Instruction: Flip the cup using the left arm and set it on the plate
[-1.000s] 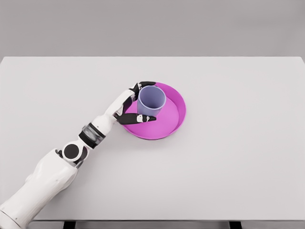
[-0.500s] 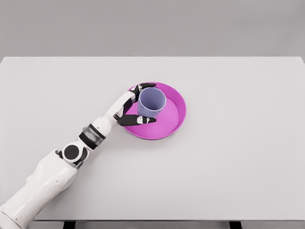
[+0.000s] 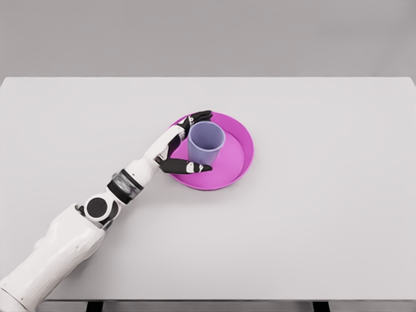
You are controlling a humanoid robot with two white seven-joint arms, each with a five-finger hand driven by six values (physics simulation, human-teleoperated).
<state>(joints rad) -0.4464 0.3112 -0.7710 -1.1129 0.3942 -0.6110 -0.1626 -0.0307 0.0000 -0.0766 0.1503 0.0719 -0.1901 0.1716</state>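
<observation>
Grey wall fills the background behind a wide, pale table [image 3: 312,221] that spans nearly the whole head view. Near the table's middle sits a round magenta plate [image 3: 237,166] with a raised rim. On the plate, toward its left and far side, stands a lilac cup [image 3: 206,144], upright with its open mouth facing up.

From the lower left corner the white left arm [image 3: 58,250] reaches diagonally up to the plate. Its left hand [image 3: 177,144] lies at the plate's left edge, just beside the cup. The dark fingers [image 3: 198,116] are spread apart around the cup rather than closed on it: one set curves past the cup's far left side near the rim, while the thumb [image 3: 188,168] stretches out low over the plate in front of the cup. A narrow gap shows between the thumb and the cup's base, and whether the far fingers touch the cup's wall cannot be told from this view.
</observation>
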